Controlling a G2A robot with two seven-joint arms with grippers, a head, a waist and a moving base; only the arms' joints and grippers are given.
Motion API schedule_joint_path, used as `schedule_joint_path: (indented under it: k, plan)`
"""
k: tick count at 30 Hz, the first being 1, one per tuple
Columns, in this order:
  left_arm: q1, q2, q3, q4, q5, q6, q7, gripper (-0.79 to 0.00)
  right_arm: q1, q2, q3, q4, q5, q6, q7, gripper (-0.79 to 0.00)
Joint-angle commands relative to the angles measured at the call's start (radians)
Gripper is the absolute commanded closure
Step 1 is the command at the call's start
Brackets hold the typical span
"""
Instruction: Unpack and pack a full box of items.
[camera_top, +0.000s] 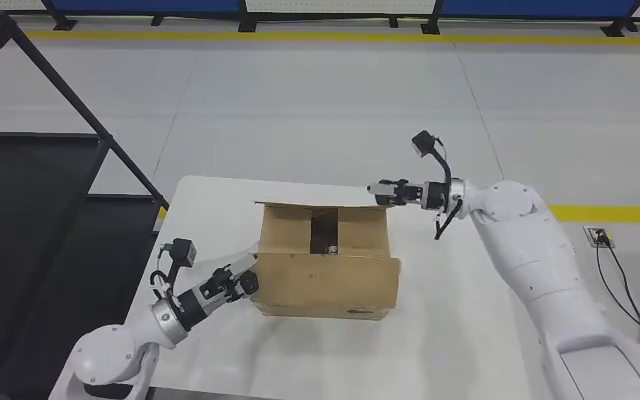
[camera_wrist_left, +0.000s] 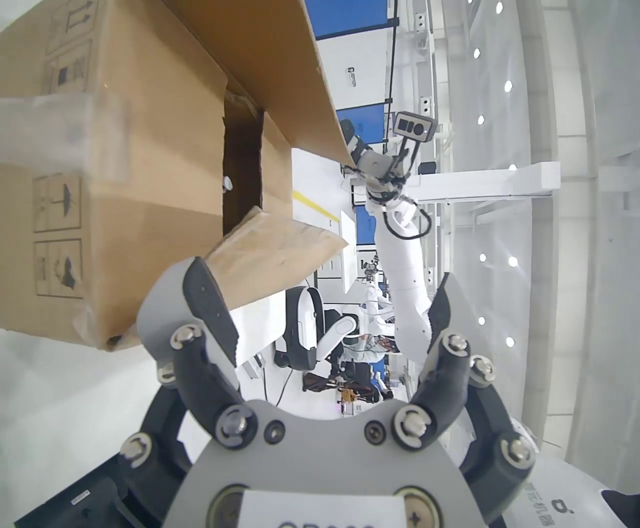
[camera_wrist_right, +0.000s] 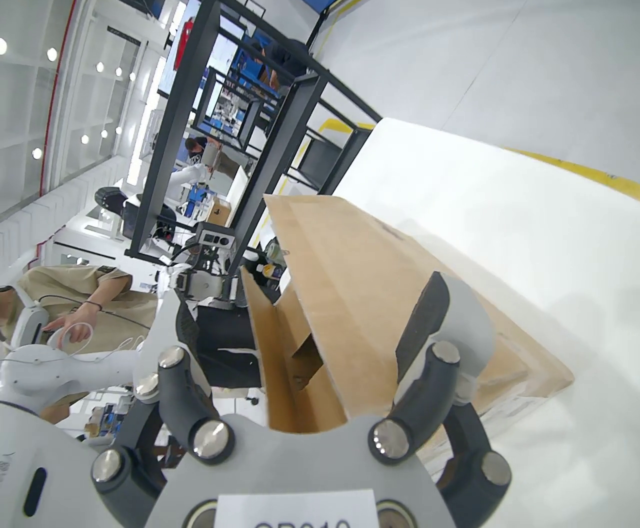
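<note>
Left gripper (camera_top: 250, 283) is sitting open at the box's (camera_top: 320, 290) near-left corner. Right gripper (camera_top: 373, 188) is straddling its far flap (camera_wrist_right: 350, 260), fingers spread wide. A small pale item (camera_top: 333, 247) is showing inside.

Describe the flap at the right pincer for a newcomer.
On the white table sits one brown cardboard box. The long flap is on its side away from the robot, between the right pincer's spread fingers. The flap by the left pincer is the other long flap.
</note>
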Motion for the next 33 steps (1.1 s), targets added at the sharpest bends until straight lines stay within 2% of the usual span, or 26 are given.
schedule_joint_path:
  k: [1, 6, 13, 24, 33]
  plan:
    - [-0.006, 0.0, 0.015, 0.003, 0.02, -0.007, 0.015, -0.785, -0.008, 0.01, 0.0, -0.04, 0.041, 0.065, 0.065, -0.785]
    - [-0.026, -0.002, 0.048, 0.016, 0.042, -0.014, 0.04, -0.785, -0.011, 0.022, -0.01, -0.05, 0.076, 0.195, 0.179, -0.785]
    - [-0.073, -0.006, 0.088, 0.046, 0.043, -0.008, 0.06, -0.785, -0.031, 0.01, -0.047, -0.065, 0.075, 0.319, 0.146, -0.785]
    - [-0.174, -0.017, 0.183, 0.126, 0.09, -0.005, 0.107, -0.785, -0.072, 0.005, -0.061, -0.136, 0.088, 0.407, 0.1, -0.785]
    - [-0.207, -0.024, 0.227, 0.149, 0.117, -0.024, 0.137, -0.785, -0.158, 0.026, -0.044, -0.268, 0.052, 0.435, 0.069, -0.785]
